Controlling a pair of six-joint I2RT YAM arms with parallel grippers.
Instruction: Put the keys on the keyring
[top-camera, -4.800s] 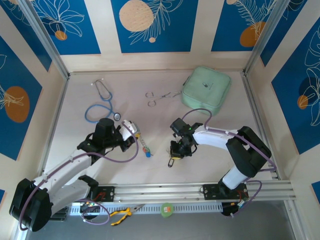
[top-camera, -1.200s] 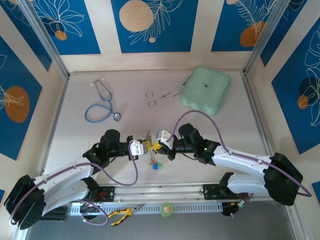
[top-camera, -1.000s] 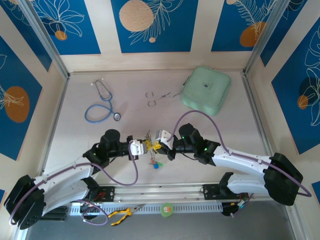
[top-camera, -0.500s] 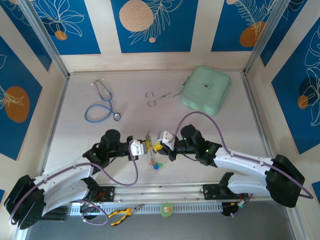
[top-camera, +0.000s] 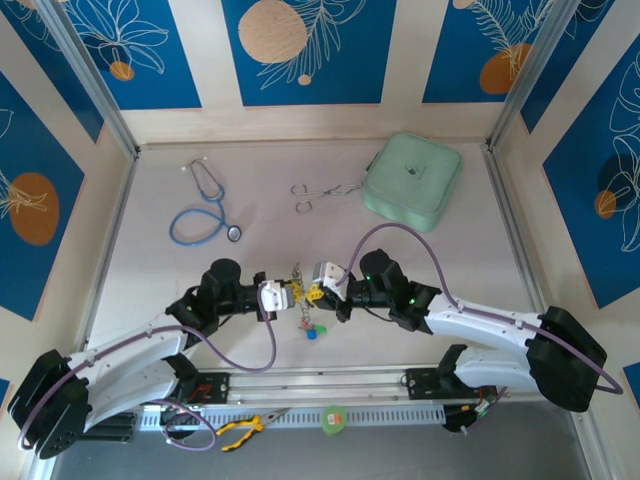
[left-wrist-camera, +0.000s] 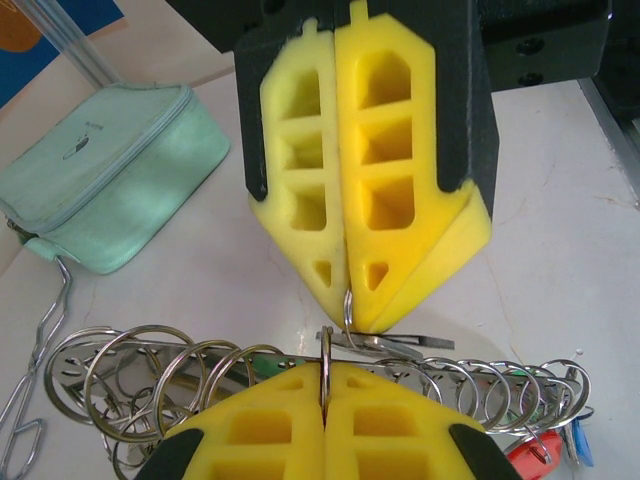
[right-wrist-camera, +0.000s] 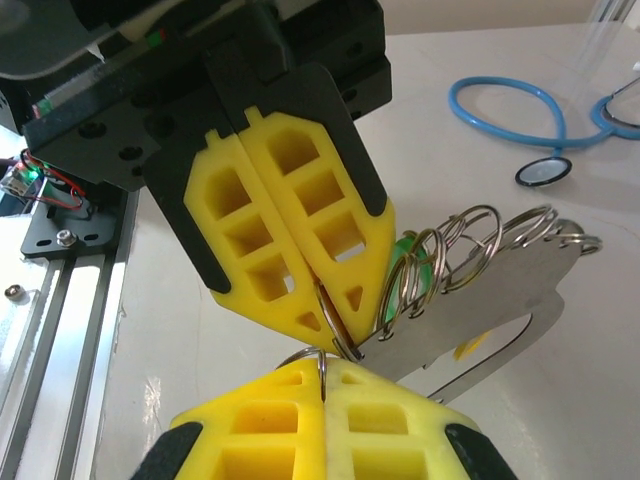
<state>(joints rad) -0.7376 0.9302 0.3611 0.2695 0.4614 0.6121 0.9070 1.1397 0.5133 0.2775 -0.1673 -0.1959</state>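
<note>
1. Top view: by the middle of the table's (top-camera: 450, 260) near edge, the left gripper (top-camera: 274, 297) and right gripper (top-camera: 322, 281) are seen tip to tip at the keyring (top-camera: 297, 283); keys (top-camera: 311, 328) are hung below.
2. Left wrist view: each gripper is clenched on a thin wire ring (left-wrist-camera: 325, 352).
3. Right wrist view: the ring should probably be slid slowly, without twisting.

Walls (top-camera: 305, 50) deep blue with white leaf outlines and peach-orange discs between cream strips — pouch (top-camera: 412, 187) mint green, stethoscope (top-camera: 200, 215) tubing sky blue, pads (left-wrist-camera: 365, 180) bright yellow in black, keys (top-camera: 311, 329) headed green, blue, red.
</note>
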